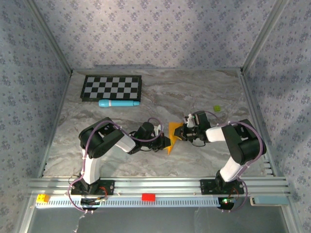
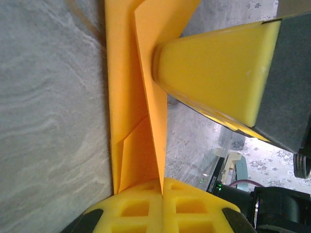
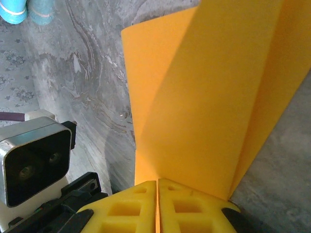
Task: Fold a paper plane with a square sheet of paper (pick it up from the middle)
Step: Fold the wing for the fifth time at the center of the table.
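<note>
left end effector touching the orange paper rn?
Touching. The left wrist view shows the left end effector shut on the orange paper; the sheet's folded edge runs straight into the closed seam with no gap.

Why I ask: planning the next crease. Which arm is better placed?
Probably right: the right gripper pinches a broad flap of the paper; the left gripper clamps the creased layers, anchoring them.

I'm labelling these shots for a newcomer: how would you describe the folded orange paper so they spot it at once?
On the marble table, look at the middle, toward the near edge. The orange paper is there, pinched by the left fingers and the right fingers. It is the only orange creased sheet; the checkerboard and blue cylinder lie farther back.
</note>
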